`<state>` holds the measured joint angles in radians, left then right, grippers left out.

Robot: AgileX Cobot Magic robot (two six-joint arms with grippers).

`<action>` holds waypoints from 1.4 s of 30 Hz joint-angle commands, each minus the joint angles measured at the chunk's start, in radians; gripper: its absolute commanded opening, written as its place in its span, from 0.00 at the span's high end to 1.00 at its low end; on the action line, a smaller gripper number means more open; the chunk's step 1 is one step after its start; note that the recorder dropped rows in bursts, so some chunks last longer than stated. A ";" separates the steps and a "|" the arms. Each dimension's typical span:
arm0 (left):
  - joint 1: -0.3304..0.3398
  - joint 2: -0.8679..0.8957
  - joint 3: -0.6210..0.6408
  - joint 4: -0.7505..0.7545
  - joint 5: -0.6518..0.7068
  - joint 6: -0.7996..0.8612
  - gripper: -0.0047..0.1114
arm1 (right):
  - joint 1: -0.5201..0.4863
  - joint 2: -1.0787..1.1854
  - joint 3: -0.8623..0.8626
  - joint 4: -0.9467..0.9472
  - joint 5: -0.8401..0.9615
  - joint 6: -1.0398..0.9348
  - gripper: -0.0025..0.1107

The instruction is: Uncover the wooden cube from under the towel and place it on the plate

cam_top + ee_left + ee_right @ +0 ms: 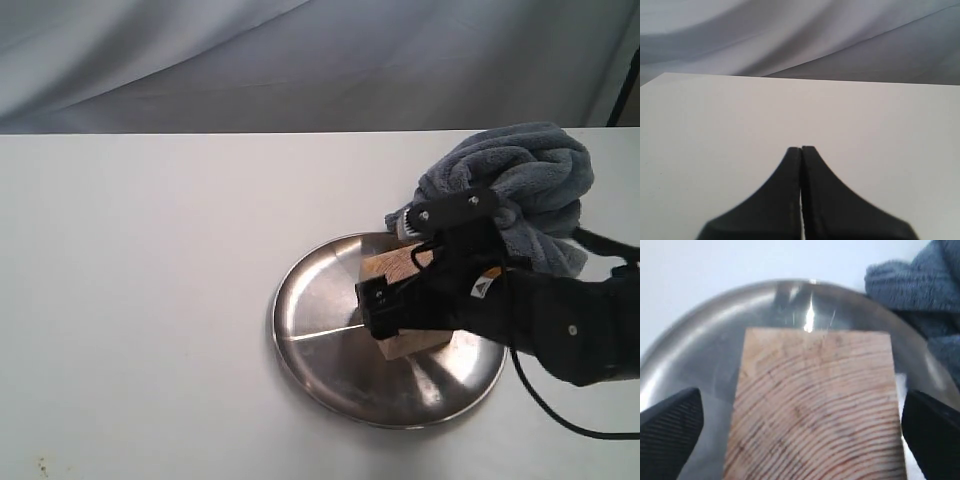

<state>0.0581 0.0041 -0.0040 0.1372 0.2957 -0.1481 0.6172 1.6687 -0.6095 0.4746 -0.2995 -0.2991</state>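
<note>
The left pincer (pixel 801 150) is hanging over the bare white table (pixel 715 125) with its two black fingers pressed together, gripping nothing. Toward the middle, a round steel plate (pixel 320 340) is lying on the table, and the wooden cube (pixel 395 262) is sitting on its right half. The right pincer (pixel 801 397) is straddling the cube with its fingers spread apart, one clearly off the wood. Furthest right, the grey towel (pixel 530 185) is lying bunched in a heap just beside the plate's far rim.
</note>
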 commanded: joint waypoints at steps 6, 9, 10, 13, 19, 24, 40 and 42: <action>0.001 -0.004 0.004 0.000 -0.007 -0.005 0.96 | 0.001 -0.352 0.003 -0.031 0.152 -0.041 0.05; 0.001 -0.004 0.004 0.000 -0.007 -0.005 0.96 | 0.001 -0.473 0.003 -0.033 0.225 -0.045 0.06; 0.001 -0.004 0.004 0.000 -0.007 -0.005 0.96 | 0.001 -0.508 0.003 -0.033 0.249 -0.045 0.06; 0.001 -0.004 0.004 0.000 -0.007 -0.005 0.96 | 0.001 -0.640 0.003 -0.049 0.363 -0.045 0.10; 0.001 -0.004 0.004 0.000 -0.007 -0.005 0.96 | 0.001 -0.888 0.003 -0.049 0.593 -0.045 0.40; 0.001 -0.004 0.004 0.000 -0.007 -0.005 0.96 | 0.001 -1.065 0.003 -0.049 0.765 -0.045 0.78; 0.001 -0.004 0.004 0.000 -0.007 -0.005 0.96 | 0.001 -1.492 0.062 -0.174 0.972 -0.014 0.98; 0.001 -0.004 0.004 0.000 -0.007 -0.005 0.96 | -0.008 -1.489 0.078 -0.271 0.960 -0.014 0.98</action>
<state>0.0581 0.0041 -0.0040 0.1372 0.2957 -0.1481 0.6172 0.1826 -0.5475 0.2892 0.6674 -0.3148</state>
